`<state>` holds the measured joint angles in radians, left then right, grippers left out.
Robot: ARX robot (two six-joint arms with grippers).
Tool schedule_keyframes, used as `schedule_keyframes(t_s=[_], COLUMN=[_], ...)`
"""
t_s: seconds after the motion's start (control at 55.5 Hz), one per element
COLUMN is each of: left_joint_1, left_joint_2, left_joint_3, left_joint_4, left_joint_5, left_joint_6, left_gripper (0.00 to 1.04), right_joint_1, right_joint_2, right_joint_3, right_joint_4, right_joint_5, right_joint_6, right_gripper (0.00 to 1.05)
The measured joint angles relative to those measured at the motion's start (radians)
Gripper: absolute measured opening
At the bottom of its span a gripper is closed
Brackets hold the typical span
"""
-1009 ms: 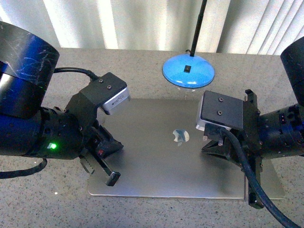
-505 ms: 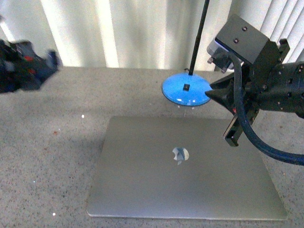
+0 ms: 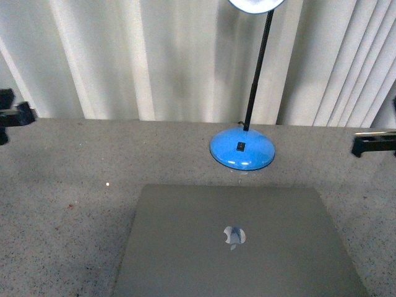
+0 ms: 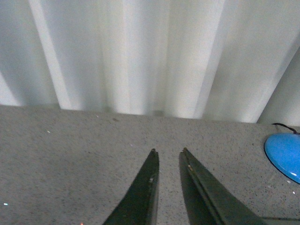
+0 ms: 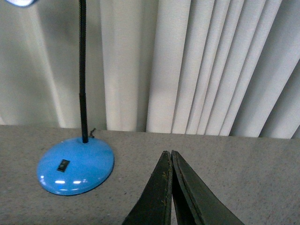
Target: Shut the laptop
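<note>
Left pincer [image 4: 168,152]: jaws a narrow slit apart, nothing between them, tips over bare table [image 3: 68,185]. Right pincer [image 5: 169,153]: jaws pressed together tip to tip, gripping nothing.

Front view: the left pincer shows only as a dark piece at the 9 o'clock edge and the right pincer as a dark piece at the 3 o'clock edge. Both are well apart from the laptop [image 3: 247,260].

Laptop: at 6 o'clock on the table, lid fully down and flat, logo [image 3: 234,236] facing up. Its near edge runs out of the picture.

Lamp base [image 3: 242,150]: blue dome at the laptop's 12 o'clock, just beyond the rear edge; I cannot tell whether they touch. A black stem [image 3: 257,68] rises from it to the lamp head [image 3: 256,4], at 12 o'clock and cut by the frame edge.

White pleated curtain [image 3: 154,55] hangs along the table's far side.
</note>
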<state>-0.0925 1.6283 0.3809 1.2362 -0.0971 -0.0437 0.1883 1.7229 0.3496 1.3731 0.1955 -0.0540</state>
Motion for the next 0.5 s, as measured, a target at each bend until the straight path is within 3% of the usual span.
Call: schedule_keyframes(t_s=[0.036, 0.378, 0.505], left_joint_1=[0.004, 0.080, 0.091], left_joint_2=[-0.066, -0.353, -0.474], left_joint_3=[-0.031, -0.218, -0.270], left_joint_4=[-0.043, -0.138, -0.203], left_joint_5=[0.010, 0.093, 0.093], left_joint_6=[0.010, 0.034, 0.036], left_gripper=[0.04, 0.04, 0.04], right_joint_1=[-0.010, -0.083, -0.106], right_joint_2=[-0.044, -0.351, -0.510], right_joint_3=[-0.042, -0.229, -0.268], right_joint_4=[-0.009, -0.146, -0.277], right_joint_5=[-0.019, -0.094, -0.118], right_joint_6=[0.014, 0.039, 0.041], right_gripper=[0.03, 0.03, 0.03])
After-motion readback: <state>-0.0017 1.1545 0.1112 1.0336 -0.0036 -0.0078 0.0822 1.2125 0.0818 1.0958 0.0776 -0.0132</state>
